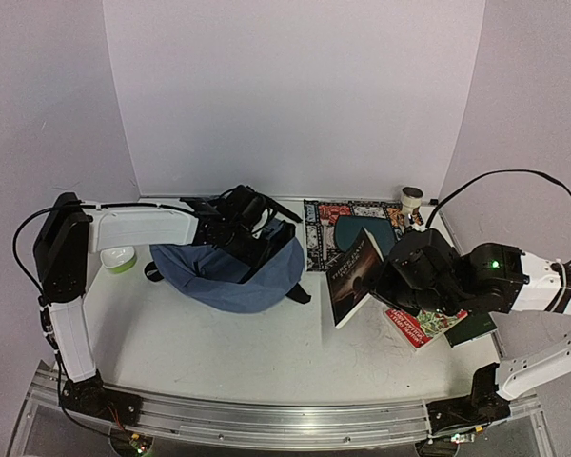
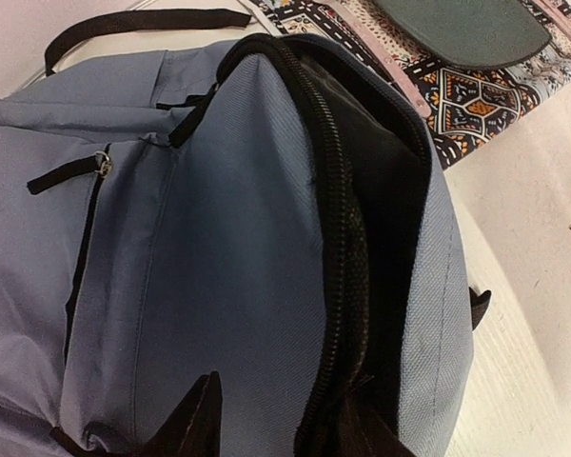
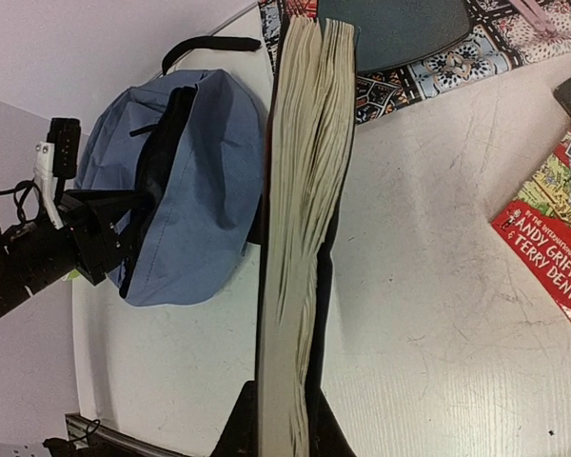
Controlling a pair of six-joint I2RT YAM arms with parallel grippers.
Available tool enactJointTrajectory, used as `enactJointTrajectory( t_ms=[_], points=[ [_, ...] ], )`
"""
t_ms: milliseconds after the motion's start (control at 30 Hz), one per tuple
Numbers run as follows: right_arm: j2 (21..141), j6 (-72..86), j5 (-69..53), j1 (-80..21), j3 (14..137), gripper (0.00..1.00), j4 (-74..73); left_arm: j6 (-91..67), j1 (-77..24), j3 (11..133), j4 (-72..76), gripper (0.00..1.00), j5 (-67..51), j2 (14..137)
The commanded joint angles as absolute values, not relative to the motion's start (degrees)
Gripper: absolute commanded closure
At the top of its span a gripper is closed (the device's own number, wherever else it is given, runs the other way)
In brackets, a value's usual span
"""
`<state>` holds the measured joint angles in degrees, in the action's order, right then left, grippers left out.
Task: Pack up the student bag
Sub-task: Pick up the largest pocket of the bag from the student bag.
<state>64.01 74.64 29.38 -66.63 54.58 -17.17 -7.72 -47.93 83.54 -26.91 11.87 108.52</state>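
Loading of book (image 1: 354, 276) into student bag (image 1: 230, 274): best done with zip rim lifted wide, book fed edge-on. Right gripper (image 3: 282, 419) jaws pinch book; left gripper (image 2: 281, 433) jaws straddle rim, grip unclear. Bag slate-blue, slumped, unzipped, on table (image 1: 219, 352) at book's nine o'clock.

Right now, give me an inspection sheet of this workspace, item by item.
Surface: white table, scuffed.
Job's things: student bag lying centre-left, main zip open; dark book held to its right.
Clutter: red paperback, teal plate on patterned cloth, small white container at back, white-and-green object far left.
Grippers: left gripper at the bag's open rim, grip unclear; right gripper shut on the dark book.
Cables: black cable loops above the right arm; another beside the left arm.
Surroundings: plain pale walls; nothing else seen.
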Motion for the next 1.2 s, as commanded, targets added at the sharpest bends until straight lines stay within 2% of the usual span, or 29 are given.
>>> enactJointTrajectory(
  t_ms=[0, 100, 167, 300, 333, 700, 1000, 1167],
  points=[
    [63.8, 70.6, 32.0, -66.5, 57.3, 1.00, -12.7, -8.0, -47.6, 86.0, -27.1, 0.65, 7.6, 109.7],
    [64.1, 69.3, 31.6, -66.5, 57.9, 1.00, -11.4, -8.3, -47.6, 86.0, -27.1, 0.70, 5.6, 109.3],
    [64.2, 68.6, 31.4, -66.5, 58.3, 1.00, -10.2, -8.3, -47.6, 86.3, -27.1, 0.77, 4.8, 109.2],
    [64.9, 66.9, 30.4, -66.5, 59.4, 1.00, -8.5, -8.2, -47.6, 86.7, -27.2, 0.98, 4.2, 107.9],
    [65.2, 66.5, 30.1, -66.6, 59.6, 1.00, -8.1, -8.1, -47.6, 86.8, -27.2, 1.00, 4.4, 107.4],
    [68.2, 62.9, 23.0, -66.4, 59.9, 1.00, 5.1, -3.1, -47.6, 91.6, -32.5, 1.00, 11.3, 100.0],
    [73.8, 65.8, 8.2, -60.8, 56.1, 1.00, 24.9, 2.5, -47.6, 92.4, -36.4, 1.00, 15.3, 91.6],
    [79.8, 67.9, 2.4, -59.5, 58.0, 1.00, 28.1, 1.9, -47.6, 92.8, -37.0, 1.00, 16.5, 87.8]
  ],
)
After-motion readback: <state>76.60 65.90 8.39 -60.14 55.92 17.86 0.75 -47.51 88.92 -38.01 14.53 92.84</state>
